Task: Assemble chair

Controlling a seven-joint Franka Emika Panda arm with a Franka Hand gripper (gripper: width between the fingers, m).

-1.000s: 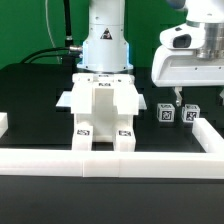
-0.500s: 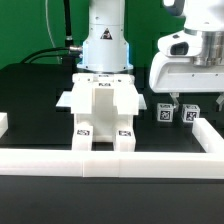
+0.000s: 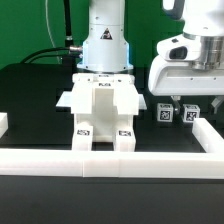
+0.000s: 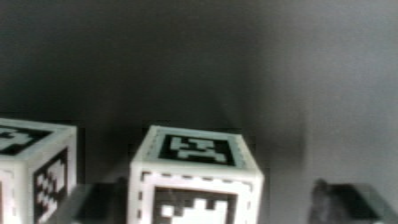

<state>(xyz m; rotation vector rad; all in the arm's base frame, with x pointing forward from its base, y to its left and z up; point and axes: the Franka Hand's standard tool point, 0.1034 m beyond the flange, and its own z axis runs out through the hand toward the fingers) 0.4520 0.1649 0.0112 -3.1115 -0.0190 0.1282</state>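
Observation:
The white chair assembly [image 3: 101, 108] stands in the middle of the black table, tags on its front. Two small white tagged blocks [image 3: 164, 113] [image 3: 189, 114] sit at the exterior view's right. My gripper [image 3: 188, 103] hangs low over the right-hand block, its fingertips [image 3: 176, 102] below the blocks' tops. In the wrist view one tagged block [image 4: 198, 167] stands between my two dark fingertips [image 4: 334, 192], which are spread wide on either side of it without touching. A second tagged block [image 4: 36, 165] stands beside it. The jaws are open.
A white raised border [image 3: 110, 161] runs along the front of the table, with a side wall [image 3: 209, 136] at the exterior view's right close to the blocks. The robot base [image 3: 105, 45] stands behind the chair assembly.
My gripper has moved down toward the blocks at the exterior view's right over the last second. The chair assembly and blocks have not moved.

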